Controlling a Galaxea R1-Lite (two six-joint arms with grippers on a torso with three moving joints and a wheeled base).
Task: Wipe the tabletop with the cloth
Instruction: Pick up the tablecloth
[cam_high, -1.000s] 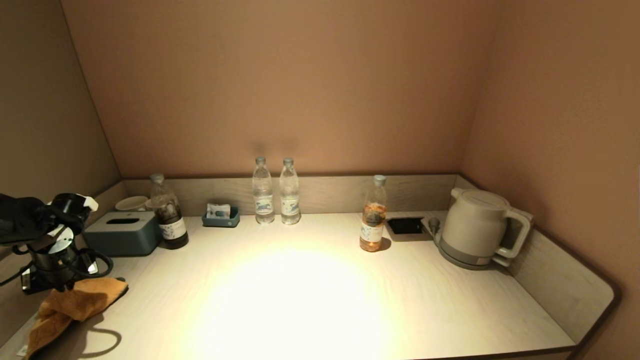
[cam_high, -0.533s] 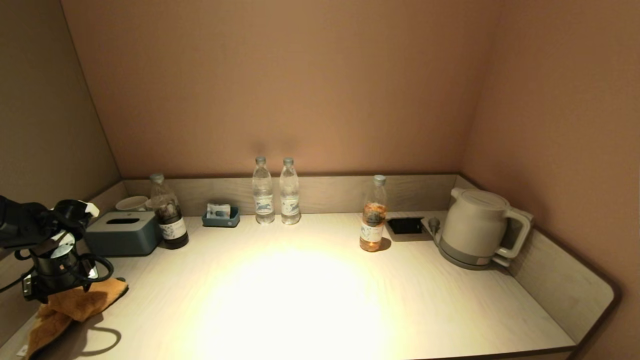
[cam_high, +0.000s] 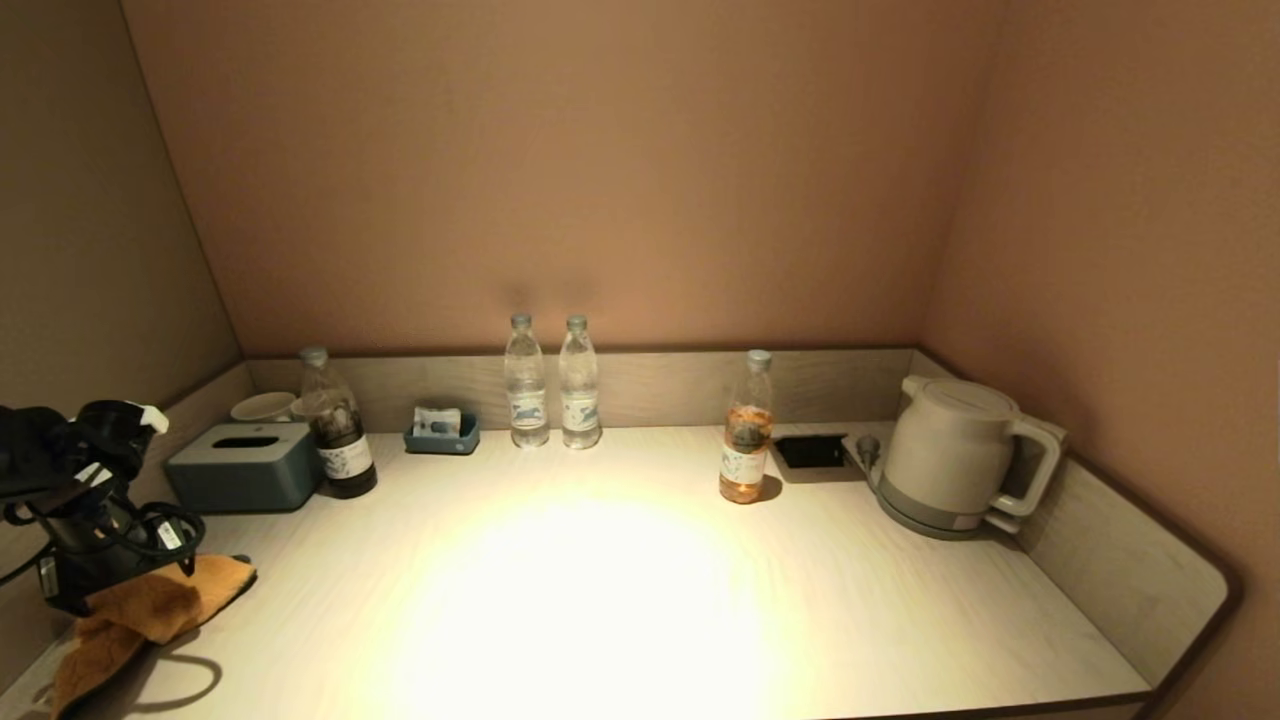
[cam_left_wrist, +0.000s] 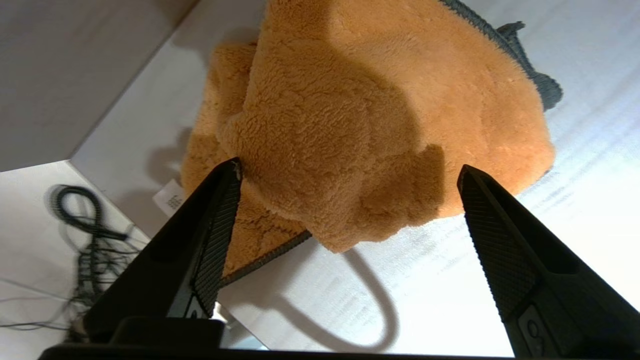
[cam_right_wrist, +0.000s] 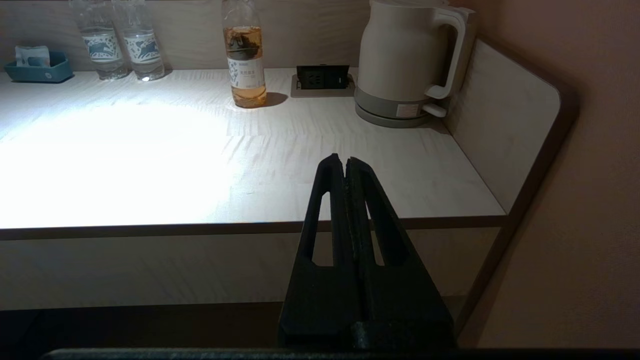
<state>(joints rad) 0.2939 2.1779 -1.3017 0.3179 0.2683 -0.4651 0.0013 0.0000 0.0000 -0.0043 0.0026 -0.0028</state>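
Note:
An orange fluffy cloth with a dark hem lies crumpled at the near left corner of the pale tabletop. My left gripper hangs just above the cloth's left part. In the left wrist view the cloth lies below the gripper, whose jaws stand wide open over it with nothing between them. My right gripper is shut and empty, parked in front of the table's near edge, out of the head view.
Along the back stand a grey tissue box, a dark bottle, a small teal tray, two clear water bottles, an amber bottle, a socket panel and a white kettle. Raised edges border left, back and right.
My left arm has barely moved, but the gripper has opened over the cloth. The cloth has not moved.

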